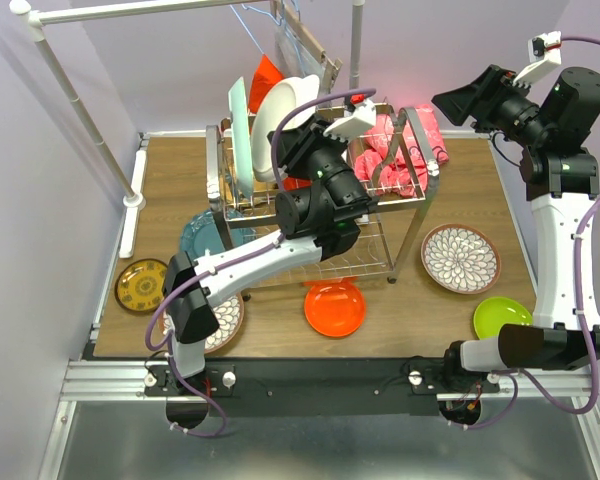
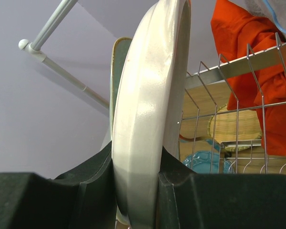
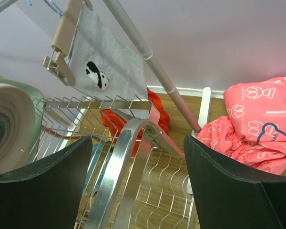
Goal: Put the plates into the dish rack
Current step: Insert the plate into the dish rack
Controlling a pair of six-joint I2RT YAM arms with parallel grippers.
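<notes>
The left arm (image 1: 242, 262) stretches from its base at the near-left corner of the bench (image 1: 430, 300) diagonally up to the dish rack (image 2: 238, 66), which stands mid-bench toward the far edge. Its wrist bends over the rack's upper shelf, and the left claw (image 2: 136, 167) is closed part-way on the rim of the white plate (image 2: 150, 95), one finger pressed on each face. That plate stands on edge, slightly tilted, at the left end of the upper shelf, just beside the mint plate (image 1: 238, 125), which stands upright in the slots.

The right arm (image 1: 560, 240) rises steeply from the near-right corner, elbow high, forearm turned left toward the rack's right end. The right claw (image 3: 138, 143) hangs wide, holding nothing, above the rack's chrome end bar and near the pink cloth (image 3: 257, 124).

Flat on the bench lie a teal plate (image 1: 198, 235) by the rack's left legs, a yellow patterned plate (image 1: 140, 285) at the left edge, an orange plate (image 1: 335, 308) near the near edge, a floral plate (image 1: 460, 258) right of the rack and a lime green plate (image 1: 500, 318) toward the near-right corner.
</notes>
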